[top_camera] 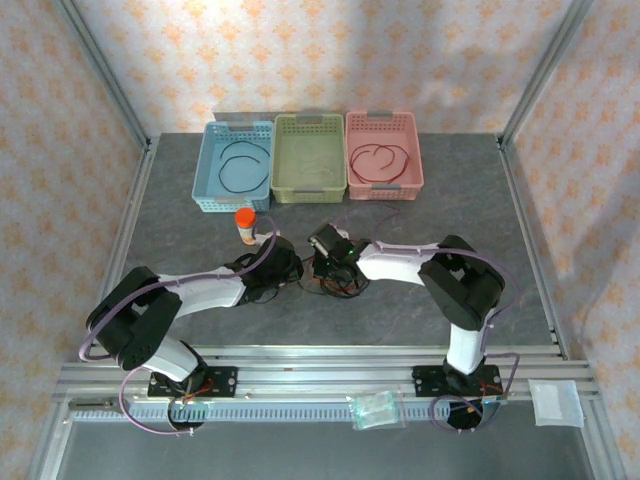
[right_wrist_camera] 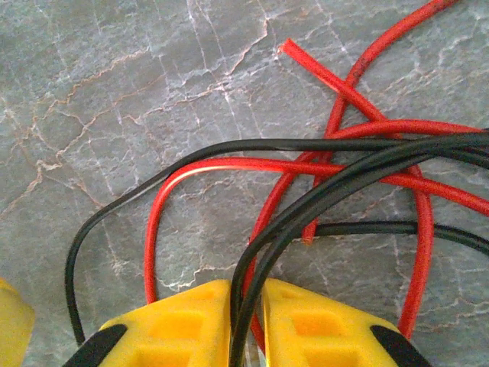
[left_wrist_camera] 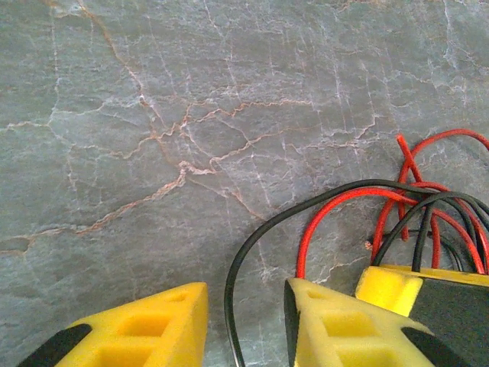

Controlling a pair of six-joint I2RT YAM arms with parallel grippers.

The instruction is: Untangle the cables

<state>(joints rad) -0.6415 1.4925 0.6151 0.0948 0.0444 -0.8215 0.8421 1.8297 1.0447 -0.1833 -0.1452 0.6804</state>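
- Cables (top_camera: 335, 285): a tangle of red and black strands, lying on the table (top_camera: 450, 190) at centre, between the two grippers; partly hidden in the top view by both wrists
- Left gripper (left_wrist_camera: 244, 294): fingers set apart over the tangle's edge; one black strand (left_wrist_camera: 229, 306) runs through the gap and is not seen to be pinched
- Right gripper (right_wrist_camera: 246, 294): fingers drawn narrow, clamped on two black cables (right_wrist_camera: 306, 210); red cables (right_wrist_camera: 229, 165) are looped around and under them
- Right gripper's yellow finger (left_wrist_camera: 390, 287): seen just beside the left gripper, touching the tangle
- Bottle (top_camera: 245, 227), orange cap: upright, just beside the left wrist, between tangle and blue basket (top_camera: 203, 170)
- Blue basket: holds one black loop (top_camera: 226, 165)
- Green basket (top_camera: 310, 196): set between the other two
- Pink basket (top_camera: 417, 160): holds one red loop (top_camera: 352, 165)
- Clear bag (top_camera: 377, 410) and white packet (top_camera: 555, 403): on the near rail, well apart from the tangle
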